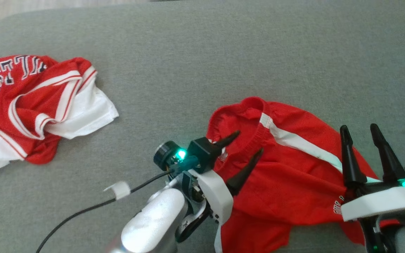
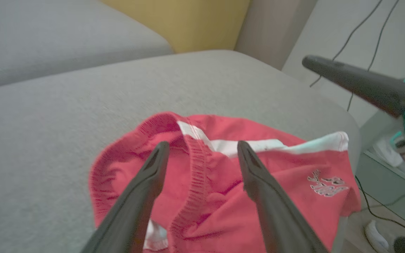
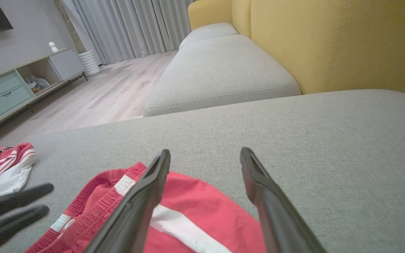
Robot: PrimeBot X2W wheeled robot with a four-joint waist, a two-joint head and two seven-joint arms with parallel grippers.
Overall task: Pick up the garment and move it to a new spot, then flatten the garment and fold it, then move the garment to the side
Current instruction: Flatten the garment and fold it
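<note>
We see the garment (image 1: 287, 168), red shorts with 1 white side stripe and a ribbed waistband, lying rumpled on the grey sofa cushion (image 1: 188, 52) beneath our left fingers (image 1: 244, 170) and right fingers (image 1: 348, 154). Both pairs are spread apart, holding nothing.

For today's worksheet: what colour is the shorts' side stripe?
White stripe on red shorts; clearest in head view.

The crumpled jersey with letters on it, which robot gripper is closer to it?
Left. The left gripper hangs over the waistband of the red shorts, on the side toward the jersey; the right gripper is farther off, over their other end.
</note>
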